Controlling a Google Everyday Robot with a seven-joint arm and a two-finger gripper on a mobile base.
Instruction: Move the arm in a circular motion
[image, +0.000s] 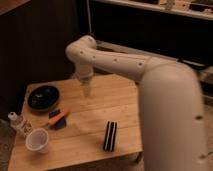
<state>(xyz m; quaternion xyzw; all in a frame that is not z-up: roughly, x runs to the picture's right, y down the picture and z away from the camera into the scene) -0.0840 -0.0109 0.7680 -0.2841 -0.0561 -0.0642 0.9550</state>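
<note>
The cream-white arm (150, 80) fills the right of the camera view and reaches left over a small wooden table (90, 125). Its elbow (82, 50) bends down above the table's back edge. The narrow tip with the gripper (86, 91) hangs over the table's middle back, to the right of a black bowl (44, 96). The gripper holds nothing that I can see.
On the table lie an orange and blue tool (58, 119), a white cup (38, 140), a small white bottle (16, 122) at the left edge and a black striped block (110, 135) near the front. A dark cabinet with a metal rail (165, 50) stands behind.
</note>
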